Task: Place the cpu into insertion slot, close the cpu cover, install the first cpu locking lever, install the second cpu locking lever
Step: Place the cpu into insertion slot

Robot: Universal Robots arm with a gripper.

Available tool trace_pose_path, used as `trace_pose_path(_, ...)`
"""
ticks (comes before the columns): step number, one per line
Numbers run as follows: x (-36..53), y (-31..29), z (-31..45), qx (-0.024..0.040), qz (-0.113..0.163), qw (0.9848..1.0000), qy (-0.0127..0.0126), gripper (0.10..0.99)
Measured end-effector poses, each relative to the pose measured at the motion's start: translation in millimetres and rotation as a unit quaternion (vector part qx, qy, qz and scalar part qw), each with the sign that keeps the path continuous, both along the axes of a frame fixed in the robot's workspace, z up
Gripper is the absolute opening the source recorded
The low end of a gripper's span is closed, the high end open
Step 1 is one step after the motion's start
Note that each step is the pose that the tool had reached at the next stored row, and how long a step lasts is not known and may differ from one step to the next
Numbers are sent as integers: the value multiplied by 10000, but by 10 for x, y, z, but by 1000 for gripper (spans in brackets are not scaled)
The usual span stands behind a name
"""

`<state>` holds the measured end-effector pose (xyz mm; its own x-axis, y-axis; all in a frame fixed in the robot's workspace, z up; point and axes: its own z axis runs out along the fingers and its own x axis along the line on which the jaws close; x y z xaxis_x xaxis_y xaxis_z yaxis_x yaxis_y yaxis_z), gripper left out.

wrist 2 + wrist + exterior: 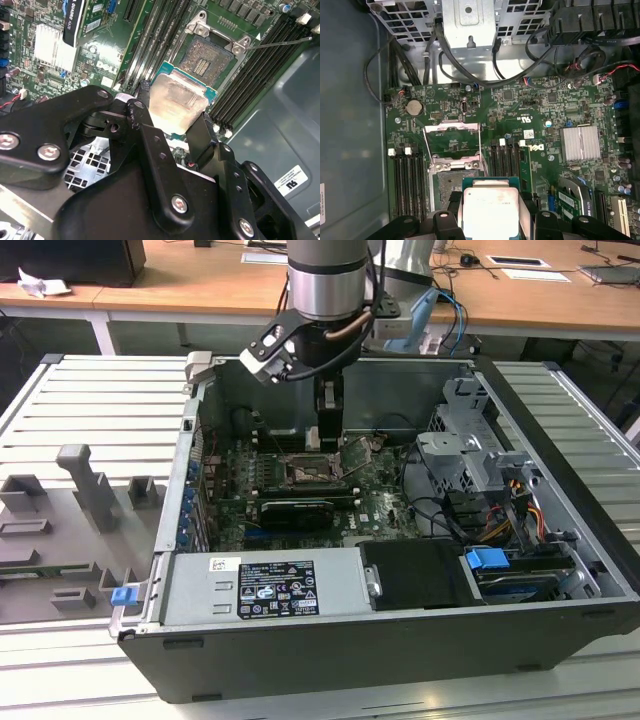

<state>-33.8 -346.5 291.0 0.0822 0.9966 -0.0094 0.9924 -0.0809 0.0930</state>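
Silver-topped cpu [177,100] pinched at its edges by the closed gripper [172,107], held over the green motherboard [545,115] close by the bare insertion slot [209,54]. Silvery cpu cover [452,126] standing open. Placement step in hand, by the look of it; likely calling for squaring chip to socket and lowering it flat without grazing the pins.

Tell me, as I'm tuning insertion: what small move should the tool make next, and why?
Probably slide the cpu across until centred over the slot. The tool grips it above the board, seemingly beside the slot rather than over it; the cover stands open.
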Motion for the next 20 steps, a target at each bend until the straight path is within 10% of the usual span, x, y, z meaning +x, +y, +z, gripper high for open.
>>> trace_pose_path(20,0,107,-207,-7,375,9993,0,537)
